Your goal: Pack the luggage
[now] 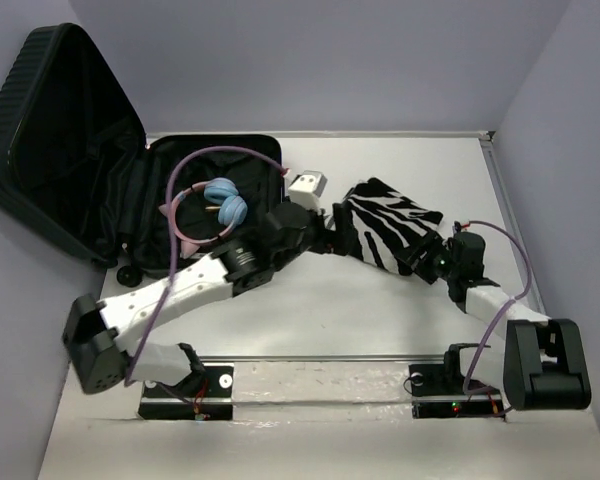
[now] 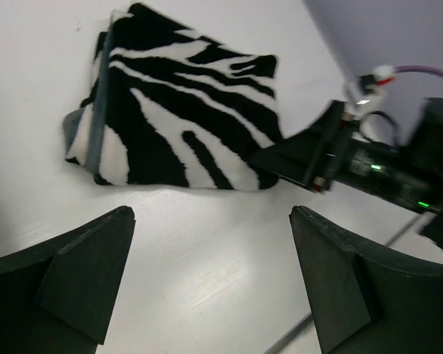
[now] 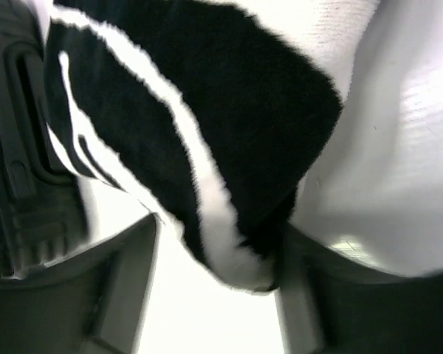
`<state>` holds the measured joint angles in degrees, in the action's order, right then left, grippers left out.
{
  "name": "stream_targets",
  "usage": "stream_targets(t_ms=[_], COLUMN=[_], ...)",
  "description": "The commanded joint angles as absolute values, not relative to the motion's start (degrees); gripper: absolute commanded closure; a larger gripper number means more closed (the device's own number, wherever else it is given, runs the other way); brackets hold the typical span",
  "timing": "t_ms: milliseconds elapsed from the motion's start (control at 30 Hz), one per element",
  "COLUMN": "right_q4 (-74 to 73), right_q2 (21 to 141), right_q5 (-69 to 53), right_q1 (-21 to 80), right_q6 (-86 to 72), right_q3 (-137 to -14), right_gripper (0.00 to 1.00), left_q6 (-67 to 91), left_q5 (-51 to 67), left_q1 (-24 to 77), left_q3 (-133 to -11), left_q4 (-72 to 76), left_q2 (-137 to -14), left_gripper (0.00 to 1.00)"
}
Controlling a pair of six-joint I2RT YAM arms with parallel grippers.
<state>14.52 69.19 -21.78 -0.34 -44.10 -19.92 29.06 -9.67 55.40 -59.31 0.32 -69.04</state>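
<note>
Luggage (image 1: 65,140) is sitting open at the far left of the counter (image 1: 360,310). Its ribbed lid is propped up against the wall and the lined half lies flat. There's a pair of blue and pink headphones (image 1: 223,203) in the flat half. A small white boxy thing (image 1: 308,184) shows just off the suitcase's right edge; it's the camera on the left arm's wrist.

The zebra-striped cloth (image 1: 390,222) is folded on the counter right of the middle, well outside the luggage. The left gripper (image 2: 213,217) has its jaws spread wide with nothing in them, and it's aimed at the near edge of the cloth. The right gripper (image 3: 220,228) is at the cloth's right corner, jaws partly apart with that corner poking in between them. Honestly can't tell if it's actually pinching the fabric or just sitting around it.
</note>
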Motion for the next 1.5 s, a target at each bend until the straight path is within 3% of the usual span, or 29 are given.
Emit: stream_targets(t_ms=[0,33,267,700,967,1200,1400,1433,1467], right_q4=[10.64,9.85,7.56,9.31,11.78,17.3,23.54,23.99,24.34], right_q2=[62.15,61.62,59.68,66.88,71.36,78.57,83.31,83.58,83.67], right_q5=[-19.43,-18.73,-12.84,-8.35,-8.96,-10.19,-13.53,-13.88,-14.32], right_q1=[-0.09,-0.09,-0.09,-0.09,-0.09,-0.09,-0.62,-0.62,-0.62], right_q6=[-41.4,-41.05,-39.73,-38.67,-39.2,-42.09,-44.03,-44.12,-44.12], right_q3=[-19.69,-19.86,-19.95,-23.73,-24.69,-25.49,-25.4,-25.4,-25.49], right_gripper=[0.2,0.1,0.03,0.0,0.03,0.15,0.45,0.57,0.62], left_q6=[23.3,22.68,18.9,17.66,19.33,22.14,22.59,22.67,22.59], left_q5=[-24.34,-24.69,-19.54,-5.22,6.41,12.73,13.97,14.24,14.41], left_q1=[56.43,56.34,52.04,41.41,39.9,39.81,39.9,39.9,39.9], left_q3=[-68.71,-73.52,-90.16,-113.01,-116.72,-114.09,-110.84,-109.52,-108.9], left_q4=[-5.0,-6.23,-13.54,-21.18,-20.13,-15.39,-13.37,-12.92,-12.14], left_q2=[-83.73,-86.46,-106.85,-130.59,-138.25,-140.1,-139.66,-139.57,-139.22], left_gripper=[0.01,0.01,0.01,0.01,0.01,0.1,0.34,0.39,0.5])
